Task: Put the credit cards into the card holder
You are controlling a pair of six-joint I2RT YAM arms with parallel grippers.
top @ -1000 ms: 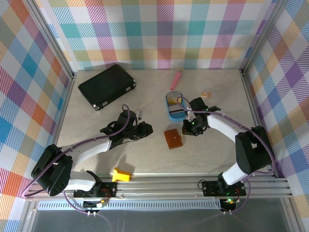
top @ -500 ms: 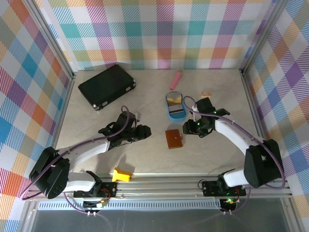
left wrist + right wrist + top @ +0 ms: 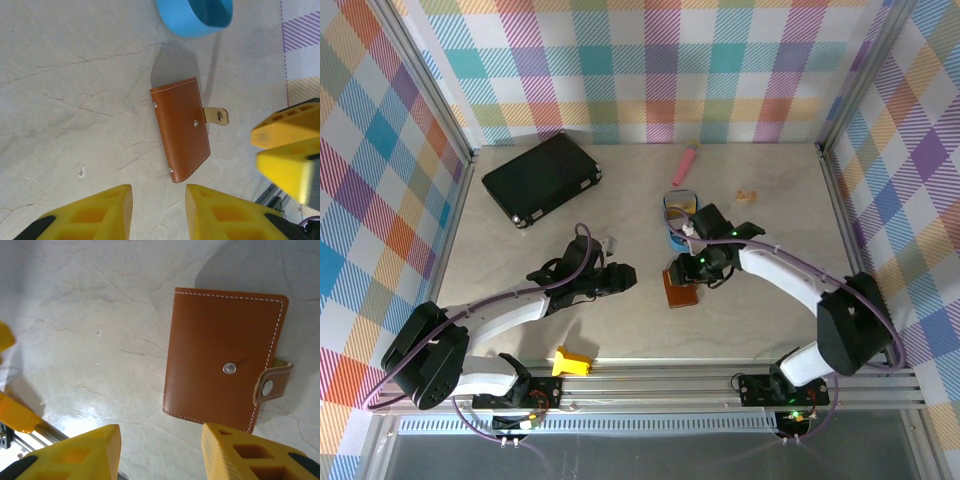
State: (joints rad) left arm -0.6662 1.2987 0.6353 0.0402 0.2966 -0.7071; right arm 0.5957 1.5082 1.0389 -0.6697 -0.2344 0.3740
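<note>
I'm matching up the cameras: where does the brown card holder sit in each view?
Top external: card holder lies just right of centre.
Left wrist: card holder at centre, tilted.
Right wrist: card holder right of centre.
Shared landmark: its snap tab, sticking out of the right edge in both wrist views.
</note>
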